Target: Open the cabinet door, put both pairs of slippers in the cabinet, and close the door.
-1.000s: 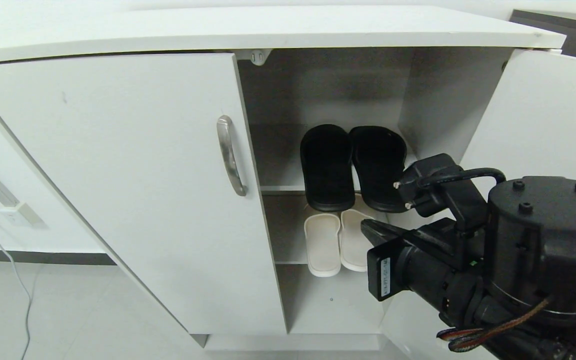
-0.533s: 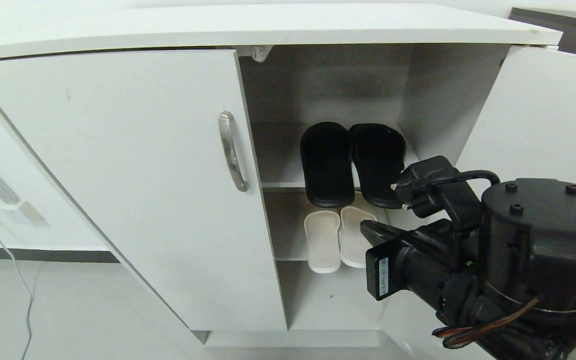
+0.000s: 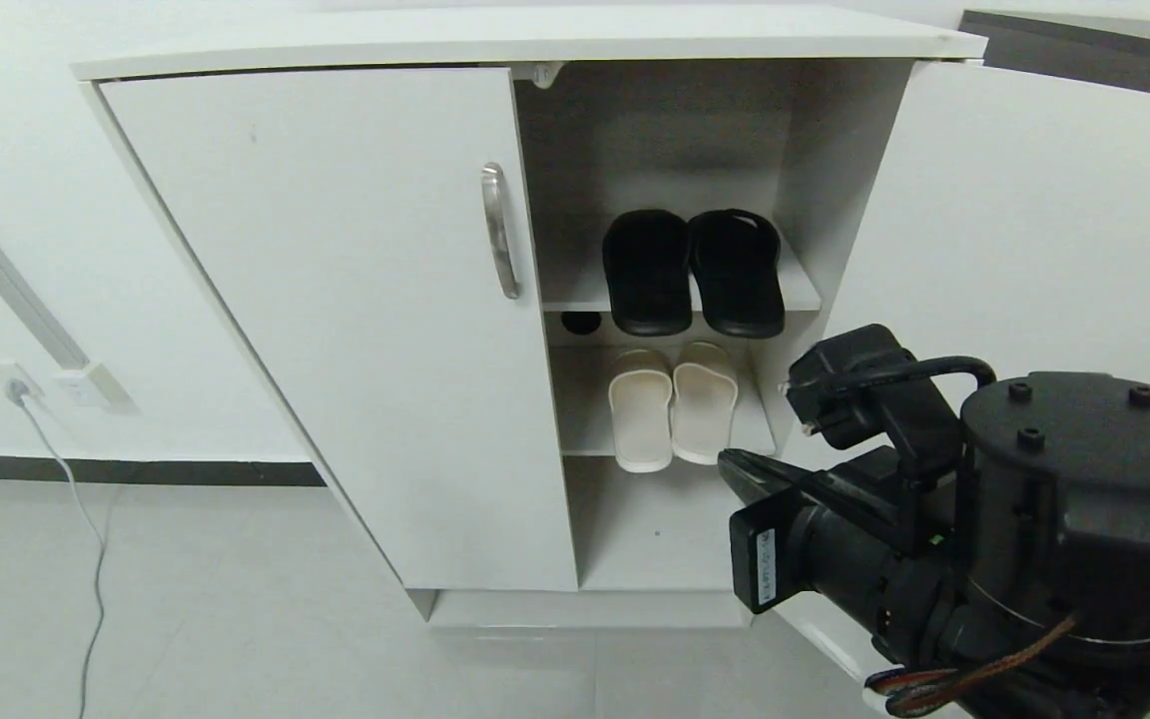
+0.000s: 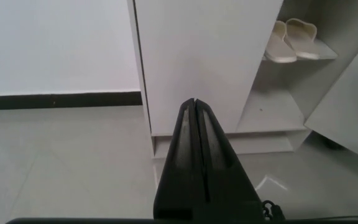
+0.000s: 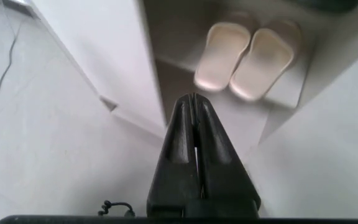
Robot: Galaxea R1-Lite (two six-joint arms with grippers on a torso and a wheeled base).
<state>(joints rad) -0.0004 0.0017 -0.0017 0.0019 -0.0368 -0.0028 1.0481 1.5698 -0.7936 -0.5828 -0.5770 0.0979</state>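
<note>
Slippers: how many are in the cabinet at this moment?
4. Two black slippers side by side on the upper shelf; two white slippers side by side on the middle shelf. The closed left door could hide more.

We saw the cabinet (image 3: 535,40) standing on the pale tiled floor (image 3: 236,619), where a thin cable (image 3: 91,559) also trailed off to the left. On its upper shelf (image 3: 575,290) a pair of black slippers (image 3: 693,270) lay side by side, touching, their near ends jutting just over the front edge. On the lower shelf (image 3: 585,419) beneath, we found a pair of white slippers (image 3: 673,404) laid likewise.
</note>
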